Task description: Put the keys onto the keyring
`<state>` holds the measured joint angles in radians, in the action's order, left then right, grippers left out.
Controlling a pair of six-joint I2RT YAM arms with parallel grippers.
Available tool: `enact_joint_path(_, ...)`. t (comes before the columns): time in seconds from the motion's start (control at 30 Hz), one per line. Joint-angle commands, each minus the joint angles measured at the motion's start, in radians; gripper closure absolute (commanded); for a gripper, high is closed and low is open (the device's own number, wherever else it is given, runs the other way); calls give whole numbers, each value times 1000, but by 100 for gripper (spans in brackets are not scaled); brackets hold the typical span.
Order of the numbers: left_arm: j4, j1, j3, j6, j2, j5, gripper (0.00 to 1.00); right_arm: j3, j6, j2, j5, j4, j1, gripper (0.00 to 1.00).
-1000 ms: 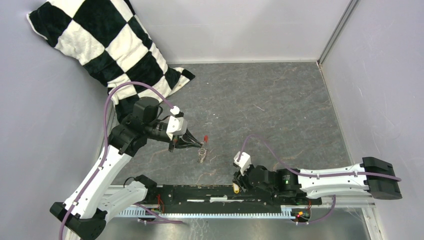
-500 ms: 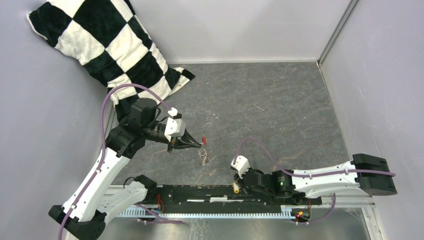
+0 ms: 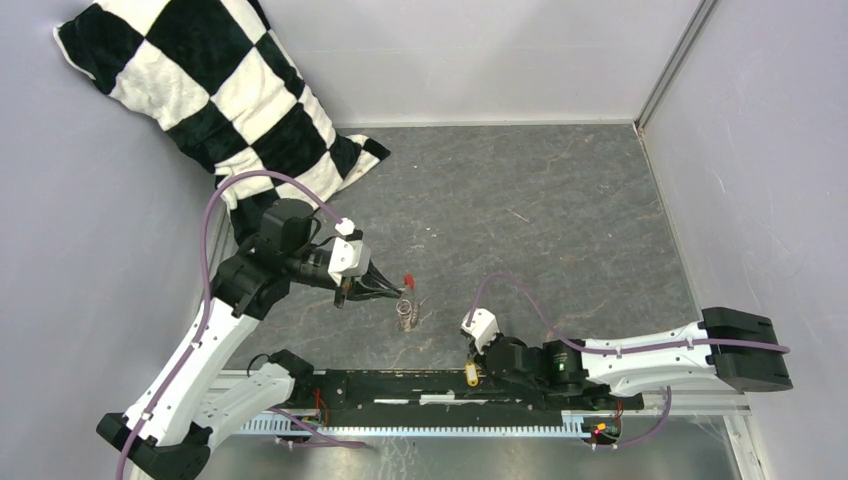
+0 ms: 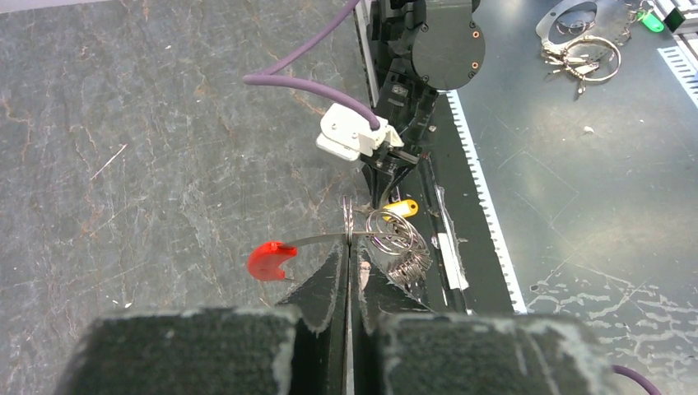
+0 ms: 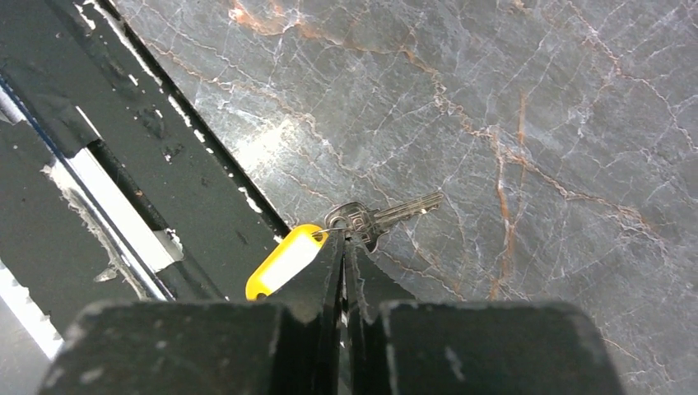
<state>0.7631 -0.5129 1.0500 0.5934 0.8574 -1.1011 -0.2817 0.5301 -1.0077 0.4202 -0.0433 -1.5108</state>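
My left gripper (image 4: 349,240) is shut on the keyring (image 4: 393,237), pinching its thin wire well above the table. A red piece (image 4: 270,259) sticks out to the left, and a bunch of silvery rings hangs to the right. In the top view the left gripper (image 3: 394,292) holds the keyring (image 3: 405,312) near the table's middle front. The keys (image 5: 387,215) are one silver key with a yellow tag (image 5: 284,262), lying at the black rail's edge. My right gripper (image 5: 344,240) is closed on the small loop by the key's head. In the top view the right gripper (image 3: 473,370) sits over the yellow tag (image 3: 471,377).
A black-and-white checkered pillow (image 3: 200,90) leans in the back left corner. A black rail (image 3: 400,388) runs along the near edge between the arm bases. Grey walls close in the table on three sides. More rings (image 4: 580,58) lie on the surface beyond the rail.
My right gripper has closed from part open onto the key's loop, and its arm has slid slightly left. The left gripper has stayed shut on the keyring, barely shifting.
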Motion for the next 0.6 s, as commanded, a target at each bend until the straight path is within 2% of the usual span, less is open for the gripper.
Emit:
enact_joint_path(0.0,-7,-1,-11,-8,-22,-12,98,-9,-45,16,35,-7,32,97)
enact_joint_path(0.03,-7,-2,-13,-11,-22,-15,98,-7,-60,27,34,-9,47,100)
enact_joint_path(0.27,-8,-1,-41,-30,-31,-12,98,-3,-285,81,-78,95,177,100)
enact_joint_path(0.43,-8,-1,-56,-41,-60,-9,98,3,-515,42,-211,225,242,100)
enact_joint_path(0.57,-8,-1,-68,-47,-77,-13,98,35,-639,25,-352,335,280,100)
